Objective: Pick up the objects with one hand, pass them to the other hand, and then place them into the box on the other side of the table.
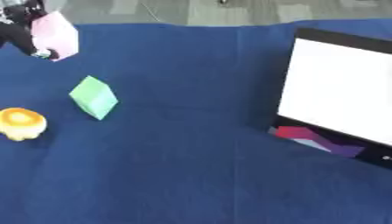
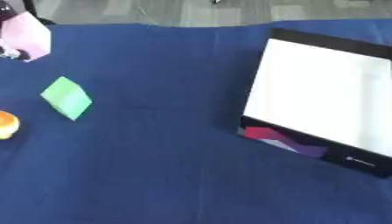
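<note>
At the far left my left hand [image 1: 19, 30] is shut on a pale pink block [image 1: 57, 35], holding it tilted above the blue cloth. A green block [image 1: 93, 96] lies on the cloth below it, resting on one face. A small yellow and orange rounded object [image 1: 21, 123] sits at the left edge. The box [image 1: 341, 89], white inside with a black rim, stands on the right side of the table. My right hand shows in neither view.
A dark blue cloth [image 1: 176, 166] covers the whole table. The box's near outer wall bears a red and purple pattern [image 1: 314, 139]. Grey floor runs along the far edge.
</note>
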Available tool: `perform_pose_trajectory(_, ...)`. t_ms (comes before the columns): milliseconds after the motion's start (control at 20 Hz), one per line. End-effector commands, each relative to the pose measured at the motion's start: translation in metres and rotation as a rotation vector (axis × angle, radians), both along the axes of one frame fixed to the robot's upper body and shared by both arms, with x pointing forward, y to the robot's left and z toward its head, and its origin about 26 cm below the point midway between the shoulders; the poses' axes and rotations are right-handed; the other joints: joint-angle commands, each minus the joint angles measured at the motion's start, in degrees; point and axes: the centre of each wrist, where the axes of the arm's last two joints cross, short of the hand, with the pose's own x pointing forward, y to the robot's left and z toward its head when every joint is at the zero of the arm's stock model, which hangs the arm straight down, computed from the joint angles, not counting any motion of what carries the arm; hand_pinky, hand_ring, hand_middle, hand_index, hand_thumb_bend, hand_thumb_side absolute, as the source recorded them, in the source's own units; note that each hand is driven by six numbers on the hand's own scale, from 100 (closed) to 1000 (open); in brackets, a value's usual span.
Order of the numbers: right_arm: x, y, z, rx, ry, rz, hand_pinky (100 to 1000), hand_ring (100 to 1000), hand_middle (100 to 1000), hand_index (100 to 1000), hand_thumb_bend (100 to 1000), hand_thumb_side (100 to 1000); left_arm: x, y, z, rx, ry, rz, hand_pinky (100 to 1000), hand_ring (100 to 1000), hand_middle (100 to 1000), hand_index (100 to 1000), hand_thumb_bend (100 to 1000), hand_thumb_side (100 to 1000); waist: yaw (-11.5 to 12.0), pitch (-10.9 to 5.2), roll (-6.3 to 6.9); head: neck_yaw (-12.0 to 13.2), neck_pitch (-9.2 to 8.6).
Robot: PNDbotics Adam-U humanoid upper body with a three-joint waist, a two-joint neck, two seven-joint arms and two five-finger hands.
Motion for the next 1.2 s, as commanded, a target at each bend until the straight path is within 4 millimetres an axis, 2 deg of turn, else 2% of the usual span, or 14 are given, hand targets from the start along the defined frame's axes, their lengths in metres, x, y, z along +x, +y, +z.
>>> perform_pose_trajectory(50,0.002,-0.006,0.02,-0.073,-0.031,0.014,840,826,701,936,652,192,-0.014,-0.004,0.019,0.029,-0.085,-0.058,737,654,579,509,314,100,0.16,-2.67,-1.07,-1.05,0.29)
perform_pose_trajectory(350,0.017,0.003,0.053,-0.233,-0.071,0.161,841,829,713,929,652,184,-0.028,-0.048,0.01,-0.051,-0.095,-0.252,734,639,578,511,282,100,0.32,-4.32,-1.66,-2.45,1.34)
perform_pose_trajectory(650,0.032,0.017,0.098,-0.392,-0.11,0.294,842,832,723,923,650,180,-0.037,-0.086,-0.007,-0.125,-0.125,-0.356,734,627,577,511,254,100,0.8,-5.52,-1.9,-3.56,2.45)
perform_pose_trajectory(1000,0.043,0.037,0.133,-0.522,-0.1,0.39,842,835,732,921,668,142,-0.051,-0.119,-0.036,-0.196,-0.176,-0.454,731,612,575,510,201,100,1.26,-5.99,-2.02,-4.42,3.42)
perform_pose_trajectory(1200,0.046,0.046,0.147,-0.669,-0.093,0.406,842,836,741,917,693,127,-0.058,-0.133,-0.054,-0.266,-0.187,-0.499,730,601,573,511,164,100,1.23,-6.25,-2.1,-4.32,3.7)
